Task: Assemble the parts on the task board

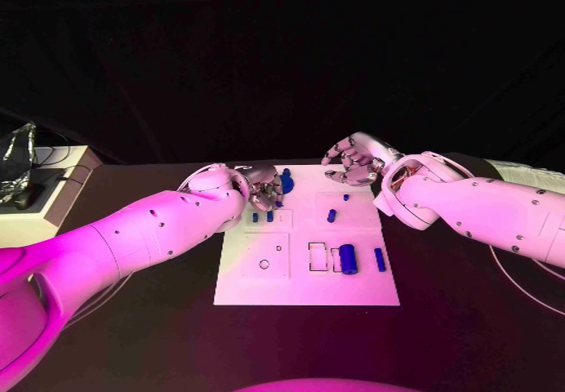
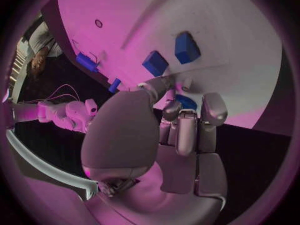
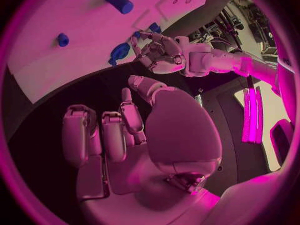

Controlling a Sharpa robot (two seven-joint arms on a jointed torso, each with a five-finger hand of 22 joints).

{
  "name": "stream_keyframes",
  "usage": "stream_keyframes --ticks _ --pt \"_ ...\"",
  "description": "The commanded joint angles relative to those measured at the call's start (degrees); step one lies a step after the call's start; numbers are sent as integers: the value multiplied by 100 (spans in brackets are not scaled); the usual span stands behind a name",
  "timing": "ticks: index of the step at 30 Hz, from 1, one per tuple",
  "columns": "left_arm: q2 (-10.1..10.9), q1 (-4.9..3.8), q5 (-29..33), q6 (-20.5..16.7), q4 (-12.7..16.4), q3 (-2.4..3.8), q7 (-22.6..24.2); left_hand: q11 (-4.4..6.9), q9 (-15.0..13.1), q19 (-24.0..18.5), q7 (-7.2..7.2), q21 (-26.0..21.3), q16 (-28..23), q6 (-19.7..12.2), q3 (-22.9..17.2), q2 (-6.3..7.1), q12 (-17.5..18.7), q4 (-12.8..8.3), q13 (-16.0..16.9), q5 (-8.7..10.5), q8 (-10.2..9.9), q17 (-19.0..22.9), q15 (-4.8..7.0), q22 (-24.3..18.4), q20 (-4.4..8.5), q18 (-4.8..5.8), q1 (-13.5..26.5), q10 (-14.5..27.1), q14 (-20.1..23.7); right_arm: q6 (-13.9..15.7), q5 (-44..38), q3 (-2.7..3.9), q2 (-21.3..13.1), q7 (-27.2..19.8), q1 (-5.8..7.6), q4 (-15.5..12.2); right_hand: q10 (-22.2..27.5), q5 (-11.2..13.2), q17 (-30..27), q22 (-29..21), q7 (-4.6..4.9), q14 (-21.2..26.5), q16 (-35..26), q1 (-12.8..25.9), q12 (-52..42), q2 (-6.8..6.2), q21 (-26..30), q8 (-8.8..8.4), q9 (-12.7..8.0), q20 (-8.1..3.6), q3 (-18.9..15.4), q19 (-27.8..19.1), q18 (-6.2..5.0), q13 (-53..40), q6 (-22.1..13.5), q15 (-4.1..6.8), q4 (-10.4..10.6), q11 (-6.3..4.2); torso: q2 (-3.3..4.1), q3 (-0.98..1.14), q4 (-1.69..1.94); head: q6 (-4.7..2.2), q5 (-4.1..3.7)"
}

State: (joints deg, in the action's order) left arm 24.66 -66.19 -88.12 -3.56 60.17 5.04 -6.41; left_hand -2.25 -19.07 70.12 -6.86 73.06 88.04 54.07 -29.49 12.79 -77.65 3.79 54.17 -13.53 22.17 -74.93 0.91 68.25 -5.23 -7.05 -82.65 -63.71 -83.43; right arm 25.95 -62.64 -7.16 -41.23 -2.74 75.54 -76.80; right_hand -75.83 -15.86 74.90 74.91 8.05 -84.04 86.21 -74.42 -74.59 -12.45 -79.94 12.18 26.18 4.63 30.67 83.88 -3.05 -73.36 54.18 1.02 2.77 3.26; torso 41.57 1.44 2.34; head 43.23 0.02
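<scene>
On the far left a pale box (image 1: 53, 192) sits at the table's edge with a dark cable trailing over it. The left arm reaches in from that side, and the left hand (image 1: 260, 181) hovers over the far left corner of the white task board (image 1: 306, 290), fingers (image 2: 186, 127) bent down beside a blue disc-shaped part (image 1: 286, 181); from the left wrist view a blue piece (image 2: 185, 101) sits right at the fingertips, but I cannot tell whether the hand actually grasps it or just touches it. Just nearer than that hand two small blue blocks (image 1: 261, 216) stand side by side on the board. Further along, a short blue peg (image 1: 332, 216) stands near the board's middle, with a tiny blue piece (image 1: 345, 197) beyond it. Toward the near right part of the board a thick blue cylinder (image 1: 349, 259) lies beside an outlined recess, and a slim blue bar (image 1: 379, 260) lies just to its right. The right hand (image 1: 356, 162) hangs above the far right corner of the board, off the surface, its fingers loosely curled and apart with nothing in them. The right arm runs off to the right.
</scene>
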Motion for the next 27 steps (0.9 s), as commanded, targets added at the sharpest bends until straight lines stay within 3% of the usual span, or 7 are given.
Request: stream_keyframes --ticks 1,12,18,27 --pt "-21 16 -12 62 -3 -18 14 3 3 43 7 25 26 45 -30 -50 -37 0 12 28 19 -17 1 10 -8 93 21 -48 -28 -2 -17 3 -5 -31 -2 -16 -27 -30 733 1053 5 -425 15 65 -31 -7 25 -37 1 5 -10 298 92 -4 12 7 37 -4 0 3 5 14 -3" --pt "-21 16 -26 30 -22 -31 -19 4 27 124 16 93 35 41 -48 -63 -35 21 40 -22 -10 -108 5 91 6 115 109 -115 -76 6 -17 3 -8 -32 -2 -18 -29 -30 730 1053 3 -424 13 65 -33 -7 28 -35 3 5 -11 298 91 -7 17 8 37 -5 -5 4 4 11 2" --pt "-8 16 -22 -213 -65 -52 84 62 -16 299 61 252 75 304 -427 -232 -78 -84 293 -62 110 -484 62 273 61 158 66 -423 -251 10 -17 3 -10 -32 -2 -15 -29 -30 730 1053 3 -424 13 65 -33 -7 28 -35 3 5 -11 298 91 -7 17 8 37 -5 -6 1 -1 3 1" --pt "53 26 439 -724 -59 -58 331 87 -58 447 89 384 95 361 -700 -247 -138 -127 526 -65 161 -696 92 428 97 198 215 -681 -349 16 -17 3 -18 -33 -2 -18 -29 -30 730 1053 3 -424 13 65 -33 -7 28 -35 3 5 -11 298 91 -7 17 8 37 -5 -6 -4 4 -1 -7"
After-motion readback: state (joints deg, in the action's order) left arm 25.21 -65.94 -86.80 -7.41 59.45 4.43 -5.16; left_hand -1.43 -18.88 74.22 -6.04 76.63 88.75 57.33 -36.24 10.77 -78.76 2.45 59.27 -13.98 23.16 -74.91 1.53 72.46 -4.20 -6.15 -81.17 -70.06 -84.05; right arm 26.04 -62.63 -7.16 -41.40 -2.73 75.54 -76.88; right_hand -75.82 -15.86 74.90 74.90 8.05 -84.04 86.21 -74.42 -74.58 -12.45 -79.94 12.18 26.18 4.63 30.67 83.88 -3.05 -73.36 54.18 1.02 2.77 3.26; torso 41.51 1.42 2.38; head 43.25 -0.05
